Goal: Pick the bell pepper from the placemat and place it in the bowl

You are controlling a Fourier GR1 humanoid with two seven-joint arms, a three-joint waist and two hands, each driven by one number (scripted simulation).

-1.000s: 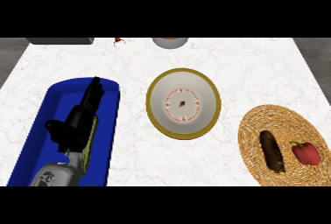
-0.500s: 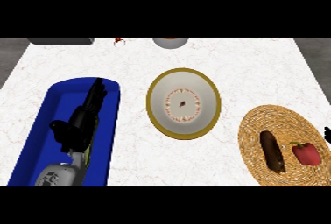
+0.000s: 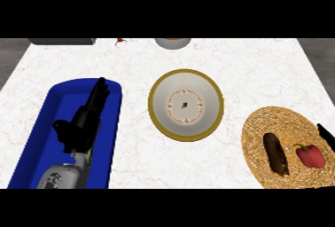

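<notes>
**Pepper on the mat, one hand just edging in**

The red bell pepper (image 3: 310, 155) lies on the round woven placemat (image 3: 262, 133) at the right side of the white marble bench (image 3: 131, 62), just beside a dark brown, sausage-shaped thing (image 3: 275, 153) that sits on the same mat to its left. Nothing is touching the pepper.

The bowl (image 3: 186, 105), pale inside with a gold rim and a ring of reddish marks, stands near the middle of the bench, apart from the mat.

The left hand (image 3: 83, 122) hangs over a long blue tray (image 3: 111, 146) at the left, its fingers (image 3: 98, 91) stretched out straight and pointing away from the robot, holding nothing.

Of the right hand (image 3: 326, 134) only a dark sliver shows at the right edge, near the mat's rim and close to the pepper; I cannot tell how its fingers are set.

At the far edge sit a grey block (image 3: 62, 41) and a round pale object (image 3: 173, 42).
</notes>
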